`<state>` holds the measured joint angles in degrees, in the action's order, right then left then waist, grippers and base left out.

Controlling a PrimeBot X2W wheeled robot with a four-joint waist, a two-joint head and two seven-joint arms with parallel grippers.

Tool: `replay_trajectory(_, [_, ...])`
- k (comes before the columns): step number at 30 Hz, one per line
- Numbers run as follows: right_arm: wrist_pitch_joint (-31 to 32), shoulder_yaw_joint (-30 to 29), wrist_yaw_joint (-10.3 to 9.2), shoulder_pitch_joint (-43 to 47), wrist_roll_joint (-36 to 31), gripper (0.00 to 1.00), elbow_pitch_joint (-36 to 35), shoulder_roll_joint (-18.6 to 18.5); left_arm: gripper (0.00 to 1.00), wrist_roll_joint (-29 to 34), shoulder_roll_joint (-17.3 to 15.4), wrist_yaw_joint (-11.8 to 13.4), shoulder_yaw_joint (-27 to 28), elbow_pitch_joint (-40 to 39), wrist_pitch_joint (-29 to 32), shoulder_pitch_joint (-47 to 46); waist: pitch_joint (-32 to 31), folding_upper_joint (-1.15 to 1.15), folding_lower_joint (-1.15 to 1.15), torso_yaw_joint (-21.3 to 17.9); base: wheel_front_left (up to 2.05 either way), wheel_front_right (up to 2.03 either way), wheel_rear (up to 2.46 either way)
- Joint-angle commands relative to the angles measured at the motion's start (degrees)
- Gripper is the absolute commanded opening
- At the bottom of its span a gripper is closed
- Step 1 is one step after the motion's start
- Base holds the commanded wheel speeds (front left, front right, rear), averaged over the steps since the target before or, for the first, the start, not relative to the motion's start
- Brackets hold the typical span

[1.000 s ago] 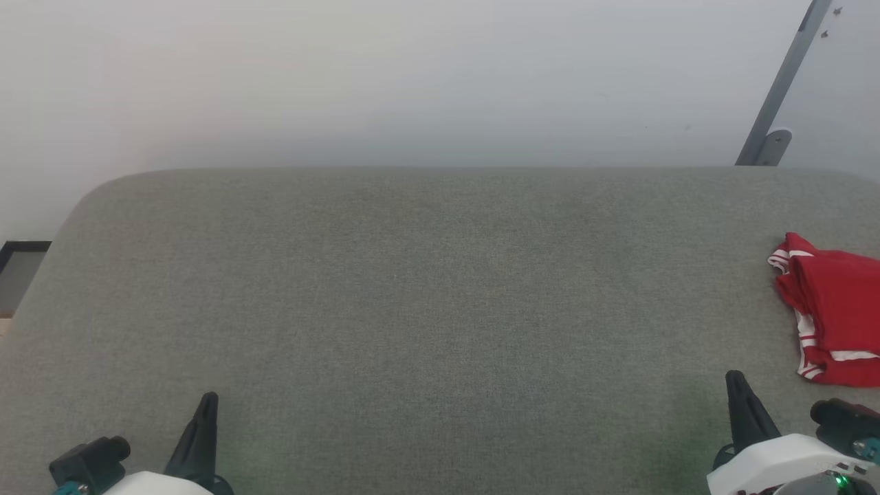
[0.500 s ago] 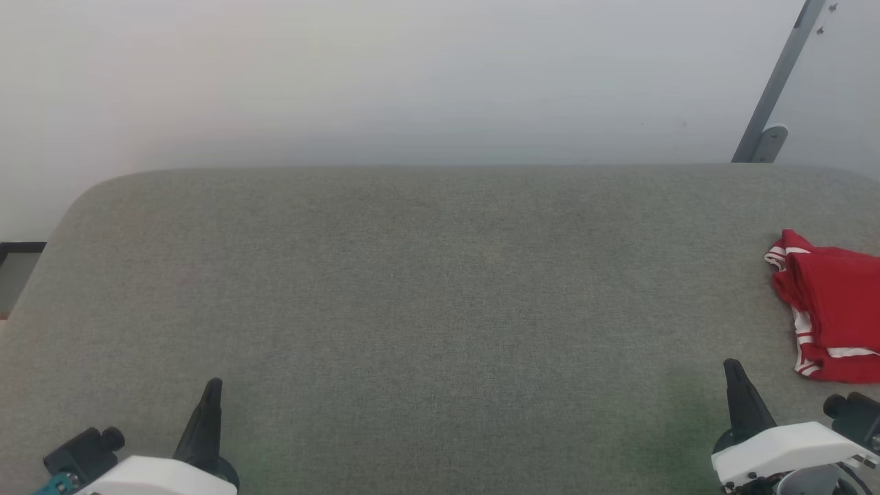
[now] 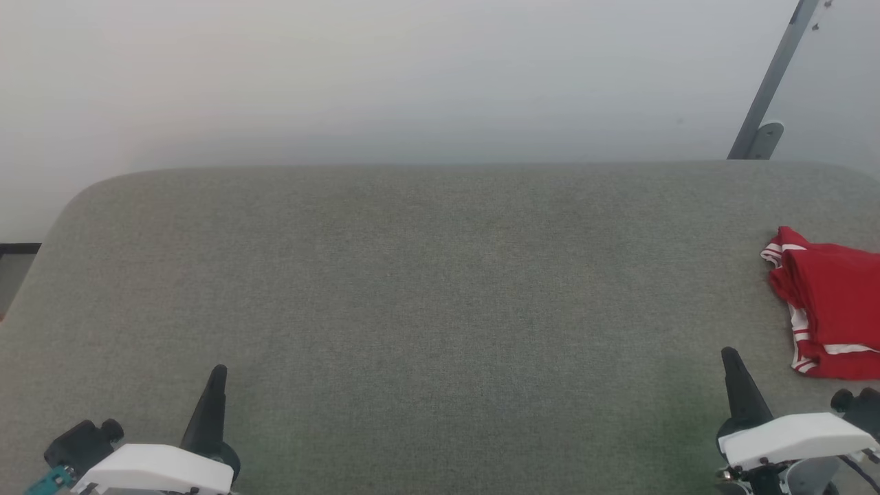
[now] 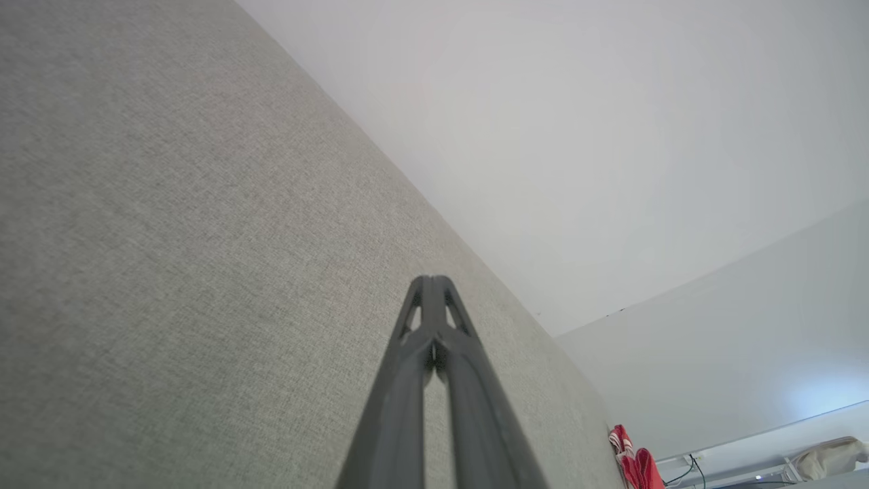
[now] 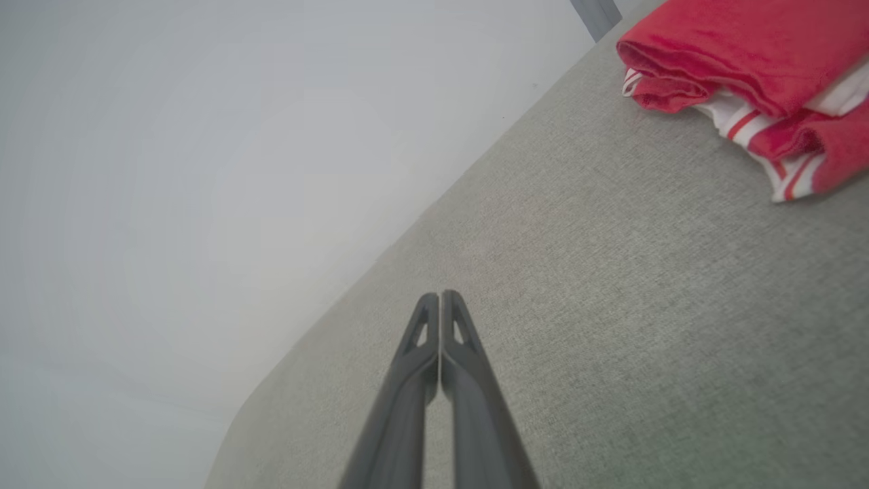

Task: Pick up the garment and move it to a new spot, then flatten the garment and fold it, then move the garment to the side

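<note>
- Looks like a robot test room or lab, not somebody's home.
- Big padded table [image 3: 440, 275] in grey fabric with rounded corners, right up against a bare white wall [image 3: 412, 82].
- Slanted grey metal strut [image 3: 771, 75] bracketed to that wall, past the table's far right corner.
- Loose cables [image 4: 691, 467] beyond its right edge.

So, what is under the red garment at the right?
The garment lies on the grey padded surface; anything beneath its folded layers is covered and cannot be seen.
</note>
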<state>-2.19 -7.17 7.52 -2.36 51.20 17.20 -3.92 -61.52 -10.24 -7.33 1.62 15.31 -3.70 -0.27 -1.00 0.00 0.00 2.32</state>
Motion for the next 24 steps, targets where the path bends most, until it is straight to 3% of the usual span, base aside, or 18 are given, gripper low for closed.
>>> replay_trajectory(1, [0.37, 0.15, -0.01, -1.3, 1.67, 0.0, -0.87, -0.12, 0.0, -1.54, -0.07, -0.11, 0.53, -0.67, 0.33, -1.5, 0.02, 0.0, 0.0, -0.03, 0.0, 0.0, 0.0])
replay_trajectory(24, [3.6, 0.34, 0.0, -2.37, 16.44, 0.0, -1.86, 0.34, 0.0, -12.6, 2.68, -0.16, 2.25, -1.0, 4.11, -3.3, 0.36, 0.0, 0.0, -0.72, 0.0, 0.0, 0.0])
